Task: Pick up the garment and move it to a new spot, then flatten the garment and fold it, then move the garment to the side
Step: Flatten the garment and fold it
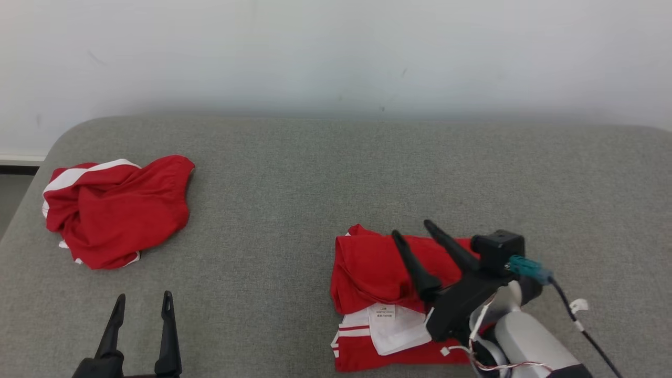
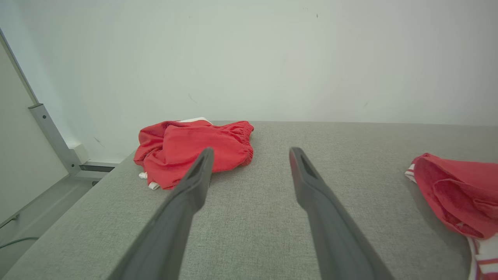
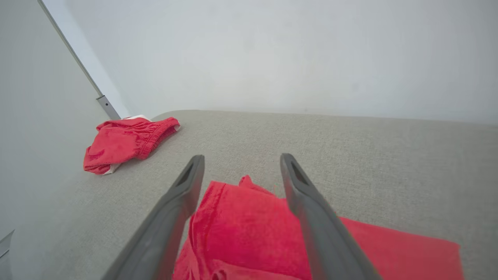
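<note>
The folded red garment [image 1: 383, 294] lies on the grey worktop [image 1: 315, 184] directly beneath the right hand [image 1: 410, 228], whose fingers are spread and empty (the left hand [image 1: 145, 295], also spread, sits nearer the crumpled red garment [image 1: 118, 210]).

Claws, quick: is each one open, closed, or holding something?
Left claw: open, holding nothing.
Right claw: open, holding nothing, over the folded red garment.

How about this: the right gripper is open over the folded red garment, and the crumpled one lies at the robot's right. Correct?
No: the head view shows the crumpled garment on the robot's left. The right gripper is indeed open over the folded red garment.
</note>
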Robot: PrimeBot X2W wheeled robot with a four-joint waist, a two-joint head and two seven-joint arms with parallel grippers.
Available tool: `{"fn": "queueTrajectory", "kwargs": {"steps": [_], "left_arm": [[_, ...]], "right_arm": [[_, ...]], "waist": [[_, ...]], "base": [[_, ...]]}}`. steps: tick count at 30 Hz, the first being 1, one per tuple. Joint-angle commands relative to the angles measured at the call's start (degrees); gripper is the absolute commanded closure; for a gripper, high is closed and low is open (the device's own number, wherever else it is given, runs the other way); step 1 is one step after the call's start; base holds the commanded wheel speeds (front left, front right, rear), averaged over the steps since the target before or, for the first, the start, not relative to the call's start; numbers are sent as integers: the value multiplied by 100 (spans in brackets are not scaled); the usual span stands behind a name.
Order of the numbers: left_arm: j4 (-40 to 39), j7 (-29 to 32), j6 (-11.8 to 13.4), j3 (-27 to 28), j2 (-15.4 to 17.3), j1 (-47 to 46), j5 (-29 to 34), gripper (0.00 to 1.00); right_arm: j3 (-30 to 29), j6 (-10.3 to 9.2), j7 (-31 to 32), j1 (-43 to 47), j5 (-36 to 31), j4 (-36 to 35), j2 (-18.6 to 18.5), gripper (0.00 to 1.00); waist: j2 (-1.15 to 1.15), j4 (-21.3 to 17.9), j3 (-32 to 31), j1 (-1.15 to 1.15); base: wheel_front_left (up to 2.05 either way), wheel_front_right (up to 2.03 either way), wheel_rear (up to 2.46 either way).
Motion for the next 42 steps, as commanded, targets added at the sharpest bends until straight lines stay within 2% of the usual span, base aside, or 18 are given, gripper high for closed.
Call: {"fn": "queueTrajectory", "kwargs": {"steps": [1,7,13,16,22,29,31,32,36,42], "left_arm": [[-19,-17,5,26,6,50,12,0],[-59,-17,-6,113,0,141,25,0],[-77,-17,-13,182,-22,180,54,0],[-81,-17,-21,206,-30,172,61,0],[-28,-17,-75,146,-56,39,77,0],[3,-17,-101,78,-95,-39,83,0],[9,-17,-107,86,-98,-52,84,0],[13,-17,-114,90,-101,-58,87,0],[22,-17,-106,124,-108,-34,103,0],[50,-17,-104,172,-118,26,105,0]], "right_arm": [[-50,-15,-48,43,-13,-68,-76,0],[-378,-15,144,509,-203,-745,-632,0],[-140,-15,660,1210,-275,-1696,-934,0],[-47,-15,832,1349,-290,-1956,-965,0],[-17,-15,994,1356,-290,-1895,-889,0],[96,-15,927,1059,-503,-1332,-940,0],[134,-15,919,1001,-559,-1140,-871,61],[165,-15,902,957,-585,-1066,-863,100],[306,-15,771,839,-562,-921,-827,100],[433,-15,733,931,-404,-1155,-722,100]], "waist": [[0,-63,-30,0],[0,-164,-63,0],[0,-217,-63,0],[0,-225,-54,0],[0,-98,-5,0],[0,125,72,0],[0,173,82,0],[0,195,87,0],[0,226,63,0],[0,193,-4,0]], "base": [[0,0,0],[0,0,0],[0,0,0],[0,0,0],[0,0,0],[0,0,0],[0,0,0],[0,0,0],[0,0,0],[0,0,0]]}}
